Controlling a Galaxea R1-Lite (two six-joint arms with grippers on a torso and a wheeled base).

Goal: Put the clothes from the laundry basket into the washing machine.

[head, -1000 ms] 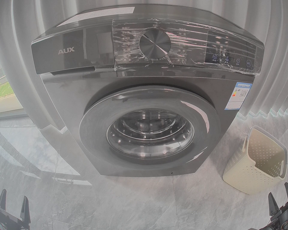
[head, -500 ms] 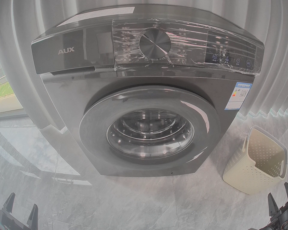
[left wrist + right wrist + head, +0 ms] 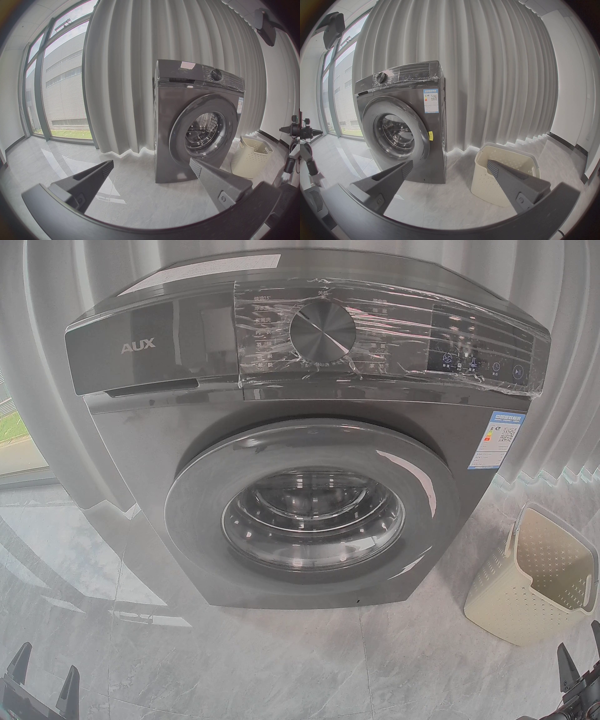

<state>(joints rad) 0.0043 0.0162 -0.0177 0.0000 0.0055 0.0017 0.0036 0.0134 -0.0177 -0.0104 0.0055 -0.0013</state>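
Observation:
The grey washing machine stands straight ahead with its round glass door shut and the steel drum showing through it. A cream perforated laundry basket sits on the floor to the machine's right; the inside walls I can see are bare. My left gripper hangs low at the near left, open and holding nothing. My right gripper is low at the near right, just in front of the basket, also open with nothing in it. From the right wrist, the basket lies beyond the open fingers, beside the machine.
Pale pleated curtains hang behind and beside the machine. Glossy grey floor tiles lie open between me and the door. A tall window is off to the left.
My left gripper shifted a little to the right at the lower left edge, then stayed still. The right gripper, machine and basket have not moved.

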